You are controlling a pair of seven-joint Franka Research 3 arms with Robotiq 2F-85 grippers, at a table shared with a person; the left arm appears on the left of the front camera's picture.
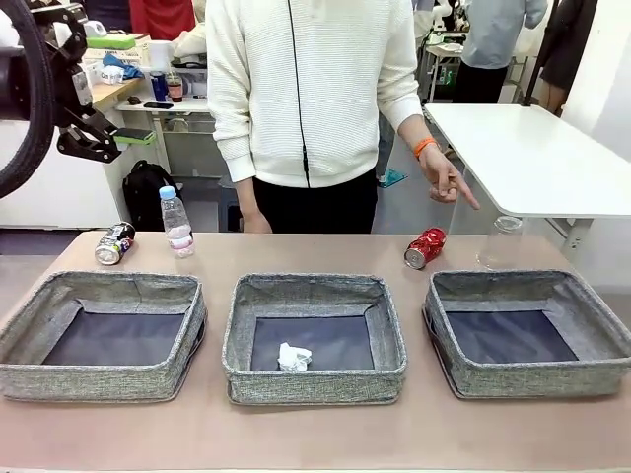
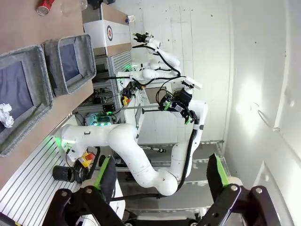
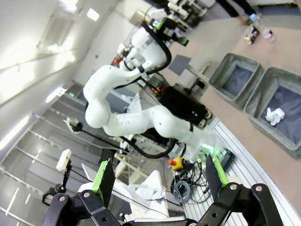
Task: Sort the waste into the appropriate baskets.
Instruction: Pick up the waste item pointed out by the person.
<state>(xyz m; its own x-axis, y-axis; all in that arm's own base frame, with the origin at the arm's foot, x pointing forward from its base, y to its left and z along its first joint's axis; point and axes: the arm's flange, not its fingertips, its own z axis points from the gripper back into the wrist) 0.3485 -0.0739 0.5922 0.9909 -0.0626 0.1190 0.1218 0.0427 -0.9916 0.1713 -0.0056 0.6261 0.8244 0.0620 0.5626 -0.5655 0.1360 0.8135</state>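
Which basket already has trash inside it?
The middle basket: a crumpled white paper ball lies on its dark bottom. The left basket and the right basket show just their bare dark bottoms.

No legible text or labels

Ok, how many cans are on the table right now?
2. A dark can lies far left beside the bottle; a red can lies behind the right basket, near the cup. None seems hidden.
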